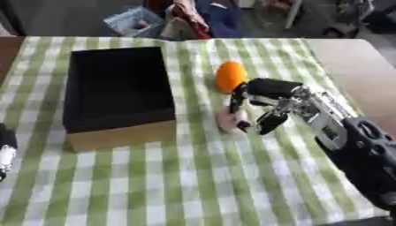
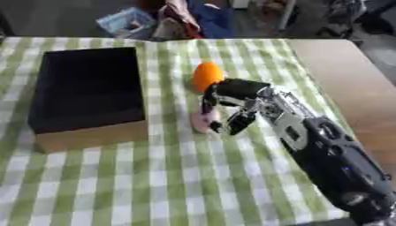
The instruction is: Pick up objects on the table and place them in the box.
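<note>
A black-lined cardboard box (image 1: pixel 116 90) stands open on the left half of the green-checked table. An orange egg-shaped object (image 1: pixel 230 76) lies to the right of the box. Just in front of it a small pink object (image 1: pixel 230 119) rests on the cloth. My right hand (image 1: pixel 267 95) comes in from the lower right and hangs over the pink object, fingers curled down around it, with fingertips (image 2: pixel 209 103) at its sides. Whether the pink object is lifted I cannot tell. My left hand (image 1: pixel 6 150) shows only as a sliver at the left edge.
The checked cloth (image 1: pixel 193 185) covers the table; bare tabletop (image 2: pixel 348 79) shows along the right side. Beyond the far edge are a chair and bags on the floor.
</note>
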You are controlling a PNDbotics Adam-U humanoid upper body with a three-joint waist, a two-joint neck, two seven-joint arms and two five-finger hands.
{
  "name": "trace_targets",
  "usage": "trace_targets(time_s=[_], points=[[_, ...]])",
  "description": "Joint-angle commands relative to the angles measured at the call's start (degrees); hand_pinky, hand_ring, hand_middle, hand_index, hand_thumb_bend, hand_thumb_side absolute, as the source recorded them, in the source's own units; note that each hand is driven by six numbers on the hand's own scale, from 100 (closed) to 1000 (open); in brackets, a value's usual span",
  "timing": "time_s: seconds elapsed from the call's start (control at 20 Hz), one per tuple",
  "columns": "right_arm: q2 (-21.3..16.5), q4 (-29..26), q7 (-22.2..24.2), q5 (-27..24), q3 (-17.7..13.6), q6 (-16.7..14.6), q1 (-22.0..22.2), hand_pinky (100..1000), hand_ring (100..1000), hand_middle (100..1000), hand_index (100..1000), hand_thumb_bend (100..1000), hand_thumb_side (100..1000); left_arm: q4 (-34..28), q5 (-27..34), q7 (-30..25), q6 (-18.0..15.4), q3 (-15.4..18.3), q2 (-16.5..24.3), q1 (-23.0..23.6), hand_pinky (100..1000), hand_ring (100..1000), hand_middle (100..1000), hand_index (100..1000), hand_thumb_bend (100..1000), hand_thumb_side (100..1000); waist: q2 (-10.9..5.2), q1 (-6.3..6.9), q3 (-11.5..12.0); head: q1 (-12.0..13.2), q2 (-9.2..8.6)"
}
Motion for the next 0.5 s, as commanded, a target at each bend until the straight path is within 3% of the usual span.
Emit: trace_targets(time_s=[0.05,0.5], points=[[-1.0,0.1,-2.9,1.2,-0.3,0.2,-1.2,707,622,577,479,100,100,-0.7,0.1,-0.2,-0.1,0.0,0.5,-0.6,667,532,535,552,199,100,-1.07,0.25,-0.1,-0.3,-0.04],[-2.0,-3.3,-7.3,0.9,-1.1,0.3,-1.9,705,609,550,422,100,100,-0.6,0.1,-0.1,-0.1,0.1,0.5,-0.4,667,531,535,551,198,100,-1.26,0.25,-0.3,-0.1,0.13]])
